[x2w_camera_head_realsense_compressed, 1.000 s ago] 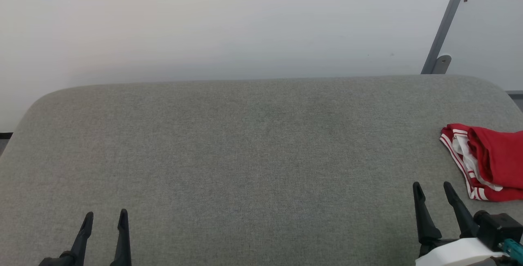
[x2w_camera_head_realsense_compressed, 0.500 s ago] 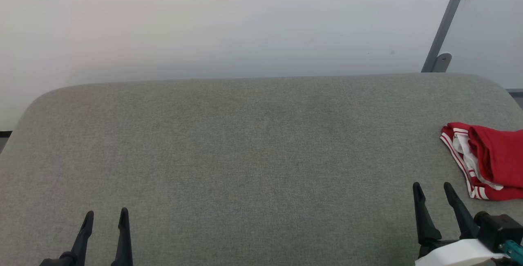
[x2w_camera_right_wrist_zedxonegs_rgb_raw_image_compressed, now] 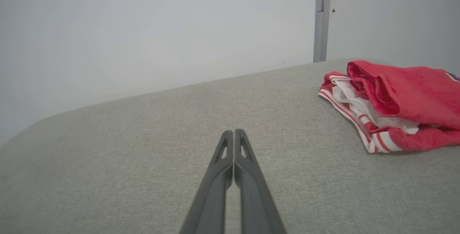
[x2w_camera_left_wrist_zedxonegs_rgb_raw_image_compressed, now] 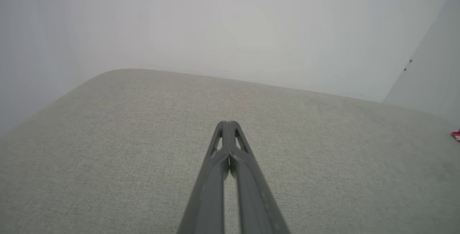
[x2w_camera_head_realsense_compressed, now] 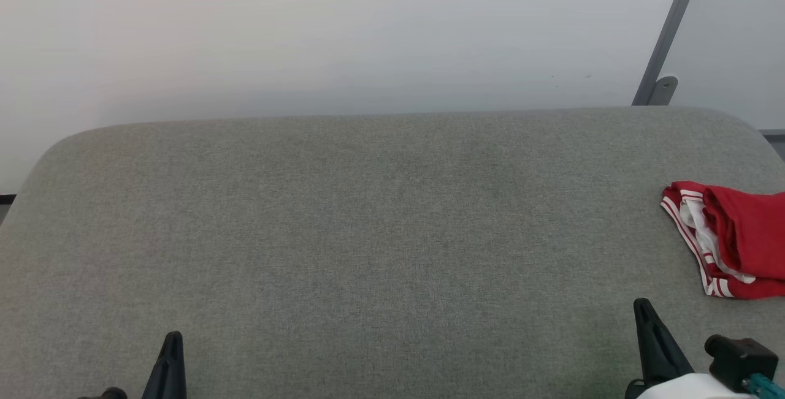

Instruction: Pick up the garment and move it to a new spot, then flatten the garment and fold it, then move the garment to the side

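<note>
A red jersey (x2w_camera_head_realsense_compressed: 736, 239) with white-and-red striped trim is seen folded at the right edge of the grey fabric-covered desk (x2w_camera_head_realsense_compressed: 368, 215). The left hand (x2w_camera_left_wrist_zedxonegs_rgb_raw_image_compressed: 228, 123) is poised over the desk's near left part, pressed together and empty. The right hand (x2w_camera_right_wrist_zedxonegs_rgb_raw_image_compressed: 234, 132), likewise pressed together and empty, is poised over the desk's near right part.

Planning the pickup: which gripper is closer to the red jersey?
The right gripper, close beside the jersey; the left gripper sits far off to its left.

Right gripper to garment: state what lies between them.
Bare grey cushion lies between the right gripper and the garment, as the right wrist view shows.
</note>
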Available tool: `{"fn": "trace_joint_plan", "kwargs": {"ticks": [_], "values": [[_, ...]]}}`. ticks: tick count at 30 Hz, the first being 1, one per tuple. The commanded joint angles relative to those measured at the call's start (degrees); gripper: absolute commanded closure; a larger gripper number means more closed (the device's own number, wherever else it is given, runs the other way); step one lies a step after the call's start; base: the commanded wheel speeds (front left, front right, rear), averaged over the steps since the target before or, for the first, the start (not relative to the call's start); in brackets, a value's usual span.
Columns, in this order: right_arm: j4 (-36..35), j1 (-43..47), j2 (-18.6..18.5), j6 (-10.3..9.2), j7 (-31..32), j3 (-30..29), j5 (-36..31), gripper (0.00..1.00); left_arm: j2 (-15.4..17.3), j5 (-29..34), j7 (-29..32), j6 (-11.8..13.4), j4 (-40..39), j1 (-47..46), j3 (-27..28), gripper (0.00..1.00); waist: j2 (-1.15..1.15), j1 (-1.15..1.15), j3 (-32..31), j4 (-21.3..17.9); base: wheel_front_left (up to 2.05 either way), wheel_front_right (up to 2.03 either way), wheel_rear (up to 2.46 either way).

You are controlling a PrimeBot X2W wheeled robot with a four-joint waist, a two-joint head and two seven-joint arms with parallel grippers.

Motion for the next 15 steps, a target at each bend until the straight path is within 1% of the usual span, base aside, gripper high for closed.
{"fn": "trace_joint_plan", "kwargs": {"ticks": [1, 15], "values": [[-0.8, -1.2, -0.1, 0.0, 0.4, -0.4, 2.0, 1.0, 0.4, -2.2, 0.4, 0.0, -0.6, -0.9, 0.2, 1.0, 0.0, 0.0, 0.0, 0.0, 0.0, 0.0, 0.0], [-0.6, -3.2, 0.3, 0.0, 3.6, -1.0, 15.7, 1.0, -0.1, -16.6, 4.1, 0.0, 1.1, -4.4, 0.4, 1.0, 0.0, 0.0, 0.4, -0.2, 0.0, 0.0, 0.0]]}}
